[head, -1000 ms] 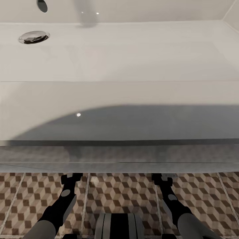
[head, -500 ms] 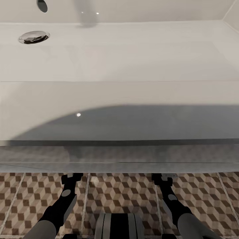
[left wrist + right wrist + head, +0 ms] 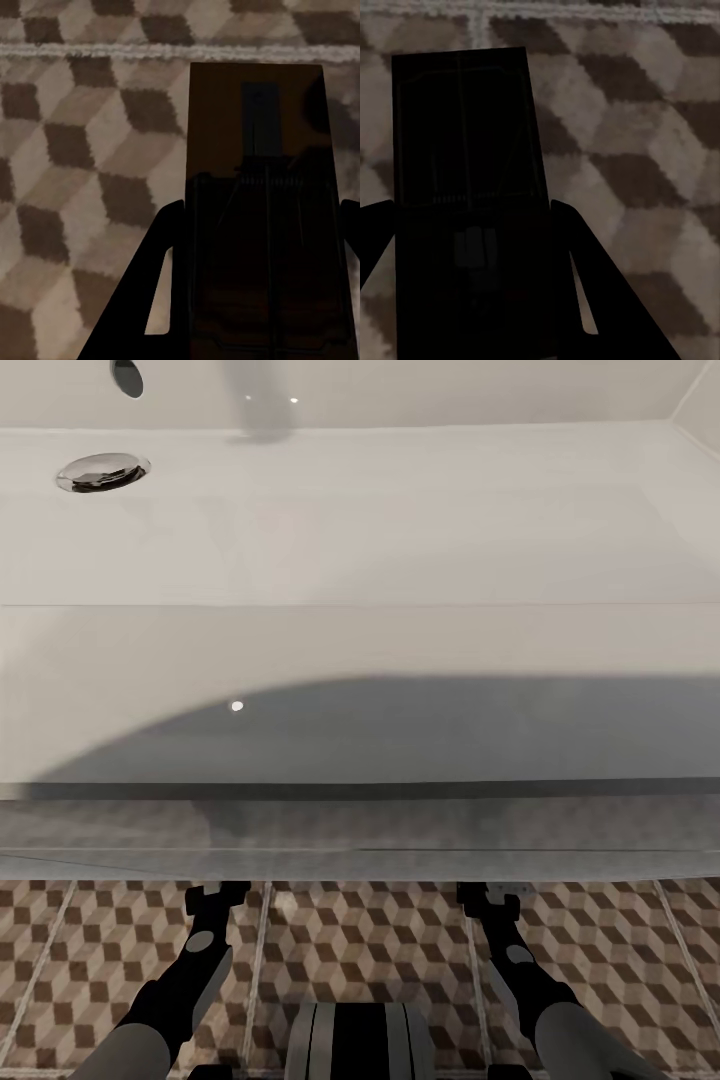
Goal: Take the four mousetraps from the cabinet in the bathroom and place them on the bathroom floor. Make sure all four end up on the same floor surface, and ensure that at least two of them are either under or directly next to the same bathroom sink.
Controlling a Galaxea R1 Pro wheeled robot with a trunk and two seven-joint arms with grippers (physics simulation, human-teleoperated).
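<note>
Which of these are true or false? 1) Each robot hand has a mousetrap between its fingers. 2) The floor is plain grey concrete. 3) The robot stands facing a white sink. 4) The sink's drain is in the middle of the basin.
1) True: a dark mousetrap sits between the left hand's fingers, another mousetrap between the right hand's.
2) False: the bathroom floor has a brown, beige and white cube pattern.
3) True: the sink spans the head view just ahead of both arms.
4) False: the drain sits far toward the robot's left.
</note>
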